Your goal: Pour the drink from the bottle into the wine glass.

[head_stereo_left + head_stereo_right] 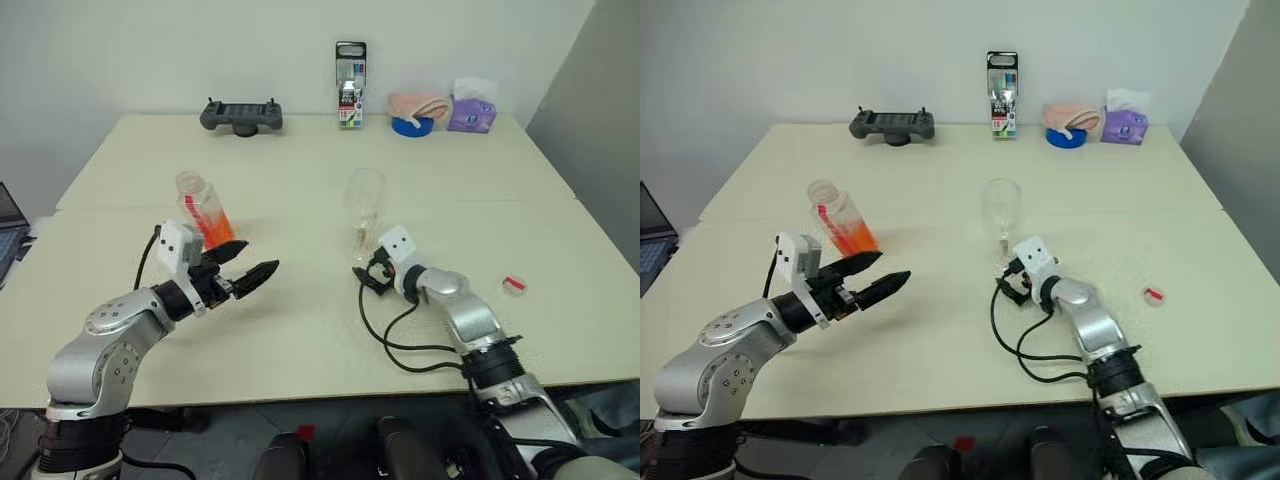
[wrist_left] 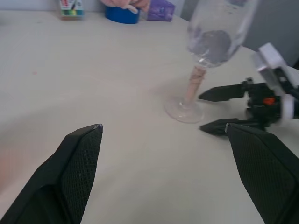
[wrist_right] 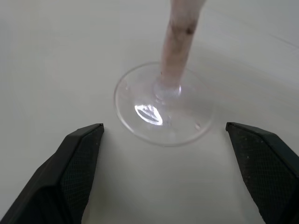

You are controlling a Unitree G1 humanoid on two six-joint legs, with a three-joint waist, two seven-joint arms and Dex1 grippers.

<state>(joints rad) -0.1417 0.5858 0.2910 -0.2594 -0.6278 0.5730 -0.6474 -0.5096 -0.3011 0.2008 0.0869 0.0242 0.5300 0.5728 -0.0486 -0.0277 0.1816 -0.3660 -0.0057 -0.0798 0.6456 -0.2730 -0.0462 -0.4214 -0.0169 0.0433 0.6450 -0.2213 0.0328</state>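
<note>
I had both tools released. My right tool sat spread just short of the wine glass, its fingers to either side of the round foot without touching it, pointing at the stem. The glass stood upright on the bench with no drink that I could make out in the bowl.

My left tool was spread wide and grasping nothing. The bottle stood just beyond it, slightly off to its outer side, apparently leaning, uncapped, with the orange-red drink pooled in its lower part. A small red piece, probably the cap, lay well off to the outer side of my right tool.

My worries from here, as I judged them:
- The right tool was so near the foot that any drift toward it could nudge the glass; top-heavy on a thin stem, it would topple.
- The bottle was open, so a clumsy approach by the left tool could knock it and spill the drink across the bench.
- Thin plastic squeezed hard might buckle and slop liquid out of the neck.
</note>
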